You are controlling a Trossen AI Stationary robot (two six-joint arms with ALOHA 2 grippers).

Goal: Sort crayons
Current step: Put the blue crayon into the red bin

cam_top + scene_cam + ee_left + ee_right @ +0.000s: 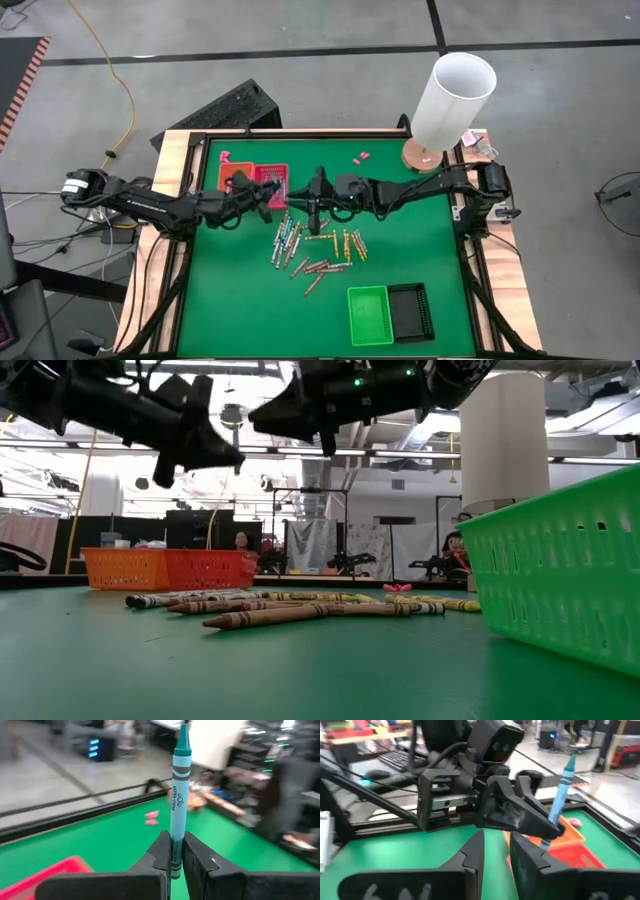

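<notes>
**Blue crayon in my left tool, above the red tray**

From above, my left tool (268, 196) sits at the red tray (268, 176), its inner edge. My right tool (312, 205) is just beside it, on the side away from the tray. The loose crayons (315, 248) lie on the green table (240, 300), between the red tray and the green tray (368, 314).

At table height, both tools hang well clear of the pile.

My left wrist camera shows the fingers (162, 855) pressed together on a blue crayon (179, 800), pinching it near its blunt end, tip pointing away.

From the right wrist, my own fingers (472, 855) stand spread and empty, facing the left tool and its crayon.

I judge the crayon light, stiff, waxy and easily snapped; a mid-wrapper grip would suit it better.
</notes>
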